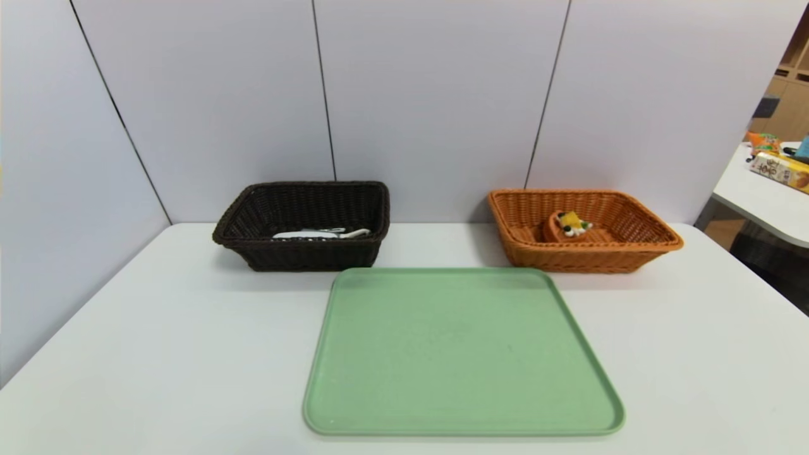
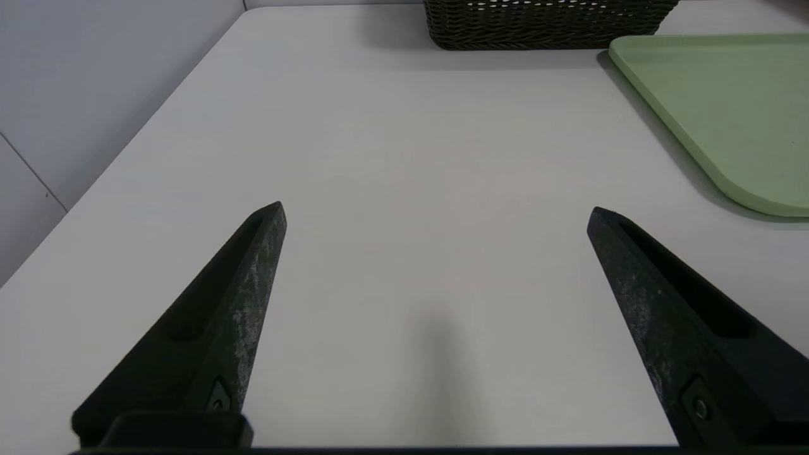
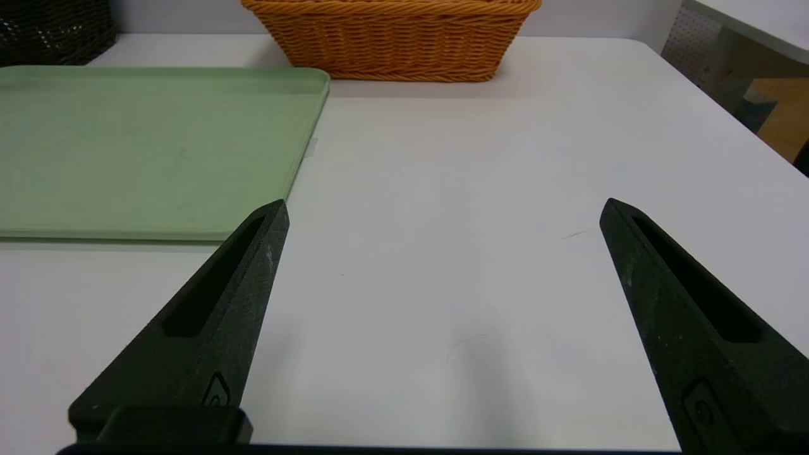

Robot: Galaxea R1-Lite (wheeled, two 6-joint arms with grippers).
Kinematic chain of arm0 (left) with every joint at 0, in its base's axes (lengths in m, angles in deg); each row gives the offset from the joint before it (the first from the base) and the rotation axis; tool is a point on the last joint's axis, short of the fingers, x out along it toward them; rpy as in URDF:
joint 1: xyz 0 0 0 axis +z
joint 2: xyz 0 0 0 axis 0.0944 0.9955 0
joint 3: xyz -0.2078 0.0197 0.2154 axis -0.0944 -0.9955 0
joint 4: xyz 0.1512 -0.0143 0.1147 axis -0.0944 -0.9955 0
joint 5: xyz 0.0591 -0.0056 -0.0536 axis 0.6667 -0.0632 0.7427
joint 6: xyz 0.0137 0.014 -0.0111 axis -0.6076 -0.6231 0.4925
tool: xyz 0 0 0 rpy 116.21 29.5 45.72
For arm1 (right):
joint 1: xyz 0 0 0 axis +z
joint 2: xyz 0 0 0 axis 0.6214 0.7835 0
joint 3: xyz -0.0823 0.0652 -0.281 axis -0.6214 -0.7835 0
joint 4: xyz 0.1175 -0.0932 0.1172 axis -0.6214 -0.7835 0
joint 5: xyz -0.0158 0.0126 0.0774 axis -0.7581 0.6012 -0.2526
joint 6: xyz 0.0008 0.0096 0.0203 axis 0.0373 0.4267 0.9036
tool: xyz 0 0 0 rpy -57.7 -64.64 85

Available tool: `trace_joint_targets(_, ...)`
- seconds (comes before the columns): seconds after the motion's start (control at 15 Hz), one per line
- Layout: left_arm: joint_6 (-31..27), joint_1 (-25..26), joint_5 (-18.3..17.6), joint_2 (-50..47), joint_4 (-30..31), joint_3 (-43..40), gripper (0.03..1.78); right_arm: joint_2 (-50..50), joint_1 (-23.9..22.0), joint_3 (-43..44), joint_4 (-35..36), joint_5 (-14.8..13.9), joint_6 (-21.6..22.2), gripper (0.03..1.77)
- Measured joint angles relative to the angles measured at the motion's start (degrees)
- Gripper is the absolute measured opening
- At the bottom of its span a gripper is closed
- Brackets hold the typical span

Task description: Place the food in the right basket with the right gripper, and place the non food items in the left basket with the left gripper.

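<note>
Toy tart wedge (image 1: 567, 225) in orange-tan wicker basket (image 1: 632, 253) (both grippers' jaws wide apart).

I can read no text anywhere; the yellow packet (image 1: 781, 170) on the side table (image 1: 758, 202) far to my right carries print too small to make out.

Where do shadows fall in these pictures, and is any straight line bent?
Head view: wall seams bow outward, and the dark basket shades the table in front of it. Left wrist view: the left gripper, open, has a soft grey shadow below. Right wrist view: the same under the open right gripper.
</note>
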Motion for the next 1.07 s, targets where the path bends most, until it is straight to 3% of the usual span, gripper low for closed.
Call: trace_joint_targets(1.07, 0.96, 0.04, 0.04, 0.02, 0.16, 0.00, 1.69, -0.07, -0.10, 0.02, -0.11, -0.15, 1.28, 1.70)
